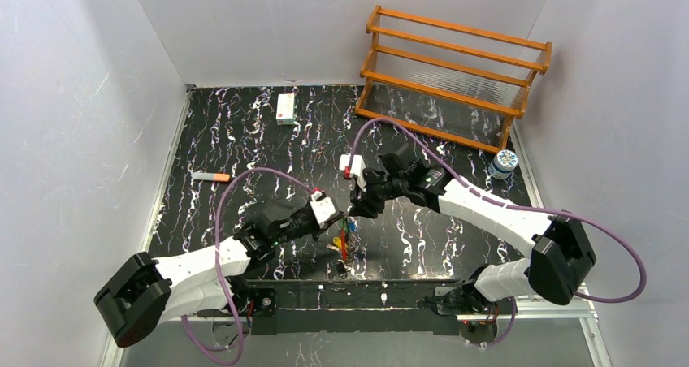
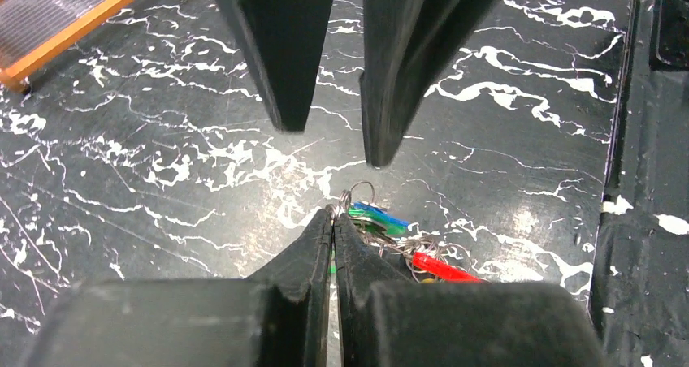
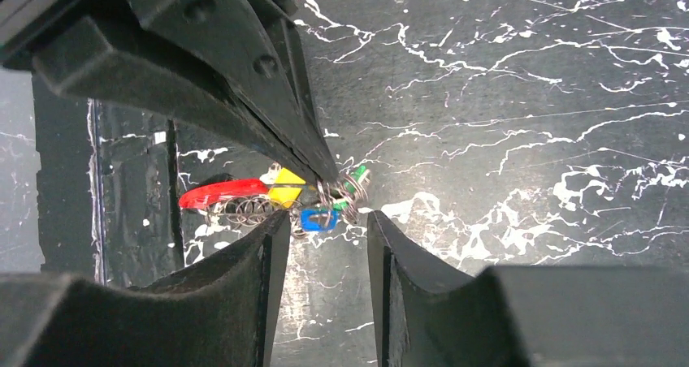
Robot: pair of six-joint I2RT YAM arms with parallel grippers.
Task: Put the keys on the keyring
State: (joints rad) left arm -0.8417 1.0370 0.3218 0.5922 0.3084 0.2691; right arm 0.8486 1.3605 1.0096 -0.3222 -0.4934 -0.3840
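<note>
The bench (image 1: 244, 131) is black with white marbled veins, and it carries everything. A wooden rack (image 1: 455, 75) with slatted shelves stands at its far right corner. The left arm (image 1: 203, 261) and the right arm (image 1: 487, 209) both reach inward from the near edge, and their ends meet a little in front of the middle of that edge. A white box (image 1: 285, 108) lies near the far edge, left of the rack. A small jar (image 1: 504, 164) with a blue and white label stands at the right edge, just beside the rack's near end. A marker (image 1: 211, 176) with an orange tip lies near the left edge, well apart from the arms. The left gripper (image 2: 333, 214) is closed, its two tips pressed together on the thin wire of the keyring (image 3: 244, 209), which it pinches at the small metal loops. The right gripper (image 3: 329, 217) faces it from the opposite side with its fingers apart and nothing between them, its tips very near the bundle. The keyring is by the middle of the near edge, and its red segment (image 3: 223, 194) points toward that edge, with a yellow tag (image 3: 286, 187) beside it. The blue key (image 3: 318, 219) sits just beyond the right gripper's tips, and the green key (image 3: 353, 180) is beside the left gripper's tip, both among the tangled loops. Whether these two are threaded on the loop I cannot tell, nor whether the bundle touches the bench.
</note>
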